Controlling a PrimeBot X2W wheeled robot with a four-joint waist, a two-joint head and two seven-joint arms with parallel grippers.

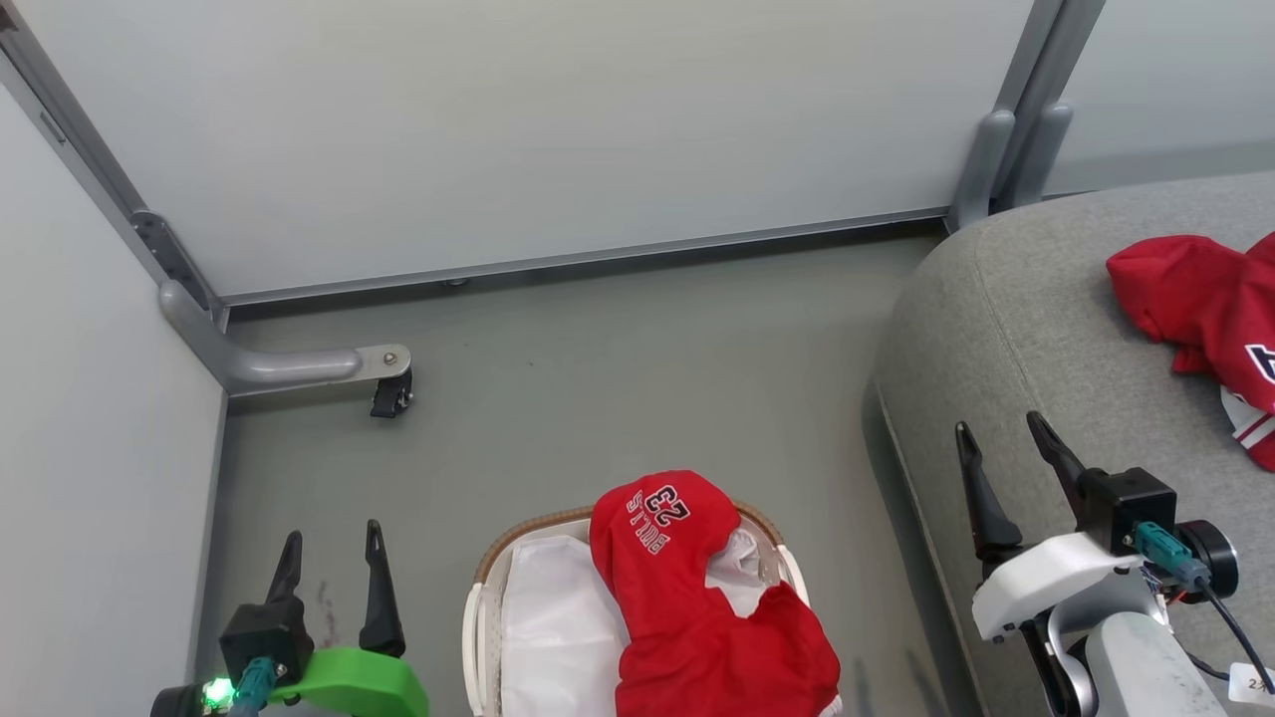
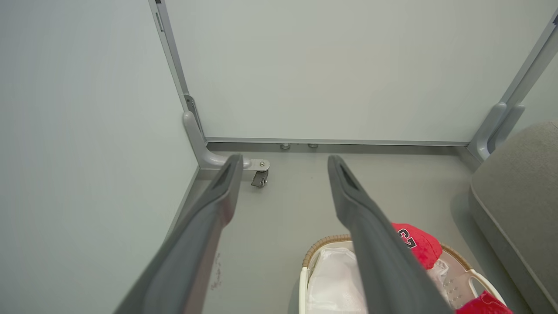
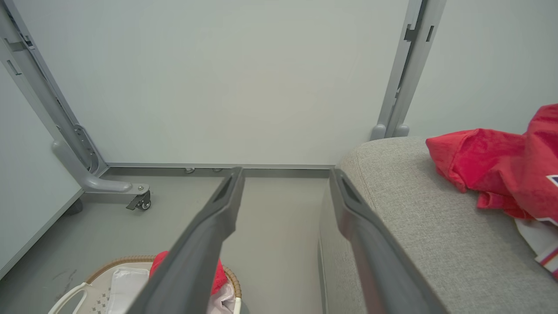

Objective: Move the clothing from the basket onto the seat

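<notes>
Our left gripper [image 1: 333, 533] stands with its two long dark fingers spread wide, nothing between them and nothing touched. It hovers over the grey floor [image 1: 598, 388], just beside the left edge of the basket [image 1: 518, 531]. Our right gripper [image 1: 998, 424] is spread just as wide and equally empty, its fingers hanging above the left edge of the seat [image 1: 1026, 339]. Both pairs of fingers are smooth, matte and taper to blunt tips. The left wrist carries a bright green housing [image 1: 349, 682], the right a white housing [image 1: 1046, 578] with a black block and a teal plug. Both grippers point away from us toward the pale partition panel [image 1: 498, 129].

The basket is white perforated plastic with a brown woven rim and a loose white liner [image 1: 553, 617]. A red jersey [image 1: 687, 607], soft and crumpled and printed "BULLS 23", is heaped in its right half and covers part of the far rim. A second red garment [image 1: 1185, 294] with white trim lies bunched on top of the seat, well in from its rounded corner and apart from the right gripper. The seat is coarse grey woven fabric with a stitched seam along its edge.
</notes>
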